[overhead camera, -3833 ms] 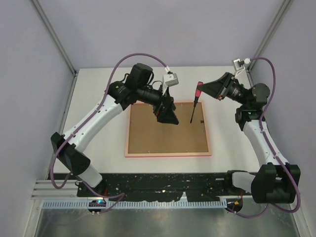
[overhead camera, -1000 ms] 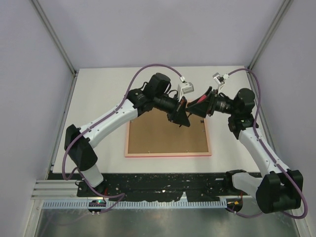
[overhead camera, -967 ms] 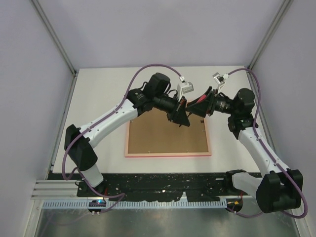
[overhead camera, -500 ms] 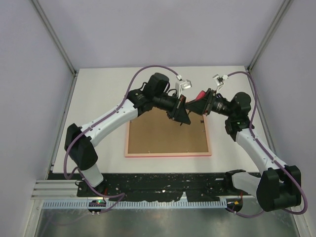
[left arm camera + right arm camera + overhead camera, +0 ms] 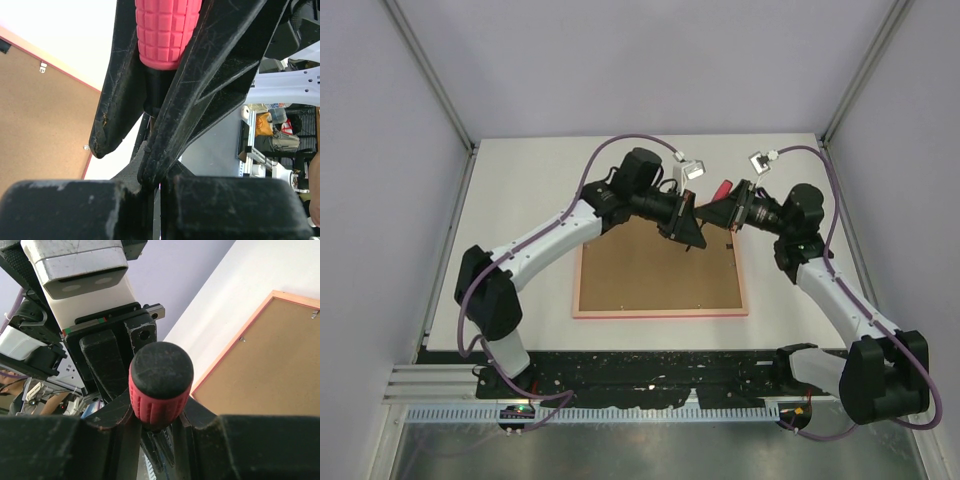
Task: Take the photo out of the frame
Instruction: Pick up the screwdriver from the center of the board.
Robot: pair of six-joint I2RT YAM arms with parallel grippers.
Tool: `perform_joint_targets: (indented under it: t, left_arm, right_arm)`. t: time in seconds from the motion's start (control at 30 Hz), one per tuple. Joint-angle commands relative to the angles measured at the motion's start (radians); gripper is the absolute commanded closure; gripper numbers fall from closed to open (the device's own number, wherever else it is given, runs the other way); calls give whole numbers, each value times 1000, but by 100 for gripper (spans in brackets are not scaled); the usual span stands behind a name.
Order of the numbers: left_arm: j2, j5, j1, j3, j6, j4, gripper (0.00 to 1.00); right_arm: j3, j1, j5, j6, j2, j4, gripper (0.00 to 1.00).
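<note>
Left pincer (image 5: pixel 155 187) is clenched hard, fingers pressed together, and the dark shaft of the screwdriver (image 5: pixel 161 382) runs straight down into the seam between them, so I read that as a grip on the blade end. Right pincer (image 5: pixel 155 422) meets it head-on. It has one finger on each side of the red ribbed handle, and both look pressed against it, so it's grasping too. That puts two pincers on one tool, in the air over the far right corner of the frame (image 5: pixel 660 314).

Now, the job itself. That pink frame lies flat on the desk (image 5: pixel 520 200), back side up, with the brown backing board (image 5: pixel 650 270) seated inside its rim. Nothing is out yet! The photo doesn't show in any view, and my guess is it sits face down under that board. So we're early. The little metal tabs (image 5: pixel 43 65) along the rim have to be dealt with, then the board lifted, then the print taken out.

What can't I see? Part of the screwdriver's shaft is buried between the left fingers, though the tip sticks out past them. From above, the two pincers overlap into one dark knot, with only a sliver of red handle and the tip poking out. Those tabs are tiny too, and I can't tell whether any of them has been turned aside.
</note>
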Motion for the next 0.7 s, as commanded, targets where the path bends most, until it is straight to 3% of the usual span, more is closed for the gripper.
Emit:
perform_joint_targets:
  t: [0.0,0.07,0.17,0.3,0.43,0.57,0.67]
  left_arm:
    - [-5,2,15,7,-17,85,90]
    - [-13,5,21,4,16,69,69]
    - [-39,-3,42,-12,75,42,29]
    - [-70,-9,101,-9,177,-35,2]
    - [-73,-70,211,63,352,-231,0]
    - [-83,-471,248,68,535,-404,0]
    - [-135,-731,248,-108,610,-289,0]
  right_arm:
    - [63,9,12,-85,-11,-78,92]
    - [96,1,35,-140,-11,-162,92]
    - [150,-26,82,-251,-1,-286,92]
    - [175,-63,125,-354,13,-340,92]
    - [190,-66,242,-532,9,-421,92]
    - [182,-66,418,-727,2,-451,92]
    - [175,-66,527,-844,25,-468,92]
